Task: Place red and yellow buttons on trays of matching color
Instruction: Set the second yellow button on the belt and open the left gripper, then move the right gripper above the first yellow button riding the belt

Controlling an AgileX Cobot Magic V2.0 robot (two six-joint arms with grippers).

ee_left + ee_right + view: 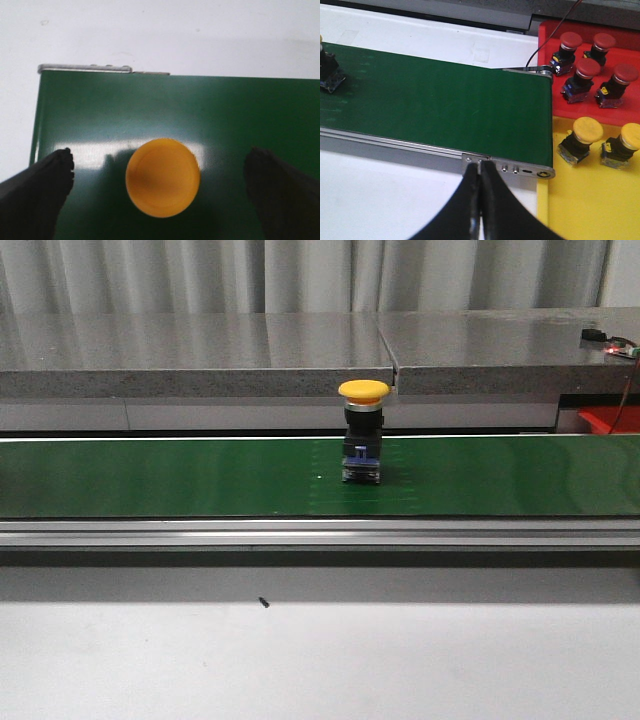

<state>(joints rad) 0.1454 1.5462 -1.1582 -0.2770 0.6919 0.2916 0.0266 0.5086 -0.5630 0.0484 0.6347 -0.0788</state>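
Yellow button (162,177) sits centred between the left gripper's (160,175) spread fingers (right gripper (480,200) pinched shut, empty). Rigid, top-heavy, probably slick cap: grip the body beneath.

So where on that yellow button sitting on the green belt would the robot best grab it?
Probably from straight above, closing on the round yellow cap. The yellow button stands upright on the green belt, cap uppermost and wider than the dark body below, so it offers a rim to pinch. The left gripper hangs open over it, one finger on each side.
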